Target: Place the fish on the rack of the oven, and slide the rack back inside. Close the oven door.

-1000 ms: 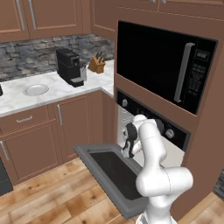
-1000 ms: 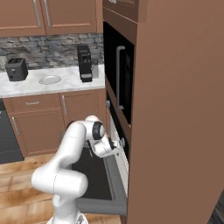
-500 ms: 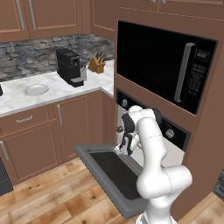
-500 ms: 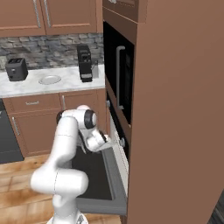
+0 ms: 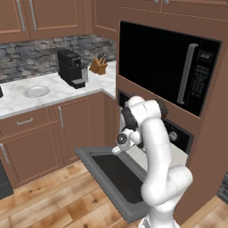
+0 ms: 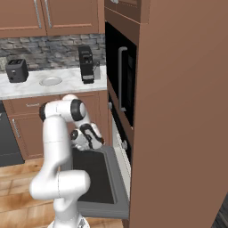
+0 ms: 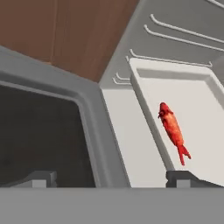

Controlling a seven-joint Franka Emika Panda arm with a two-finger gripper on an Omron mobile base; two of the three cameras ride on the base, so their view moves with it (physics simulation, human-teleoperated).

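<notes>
A red-orange fish (image 7: 173, 130) lies on the light-grey rack (image 7: 197, 105) inside the oven (image 5: 176, 138), seen clearly in the hand view. The jaws are spread wide, empty, with both tips apart at the bottom of that view. The base views instead show the oven door (image 5: 116, 177) dropped flat and open, the gripper (image 6: 91, 136) above it, near the cavity.
</notes>
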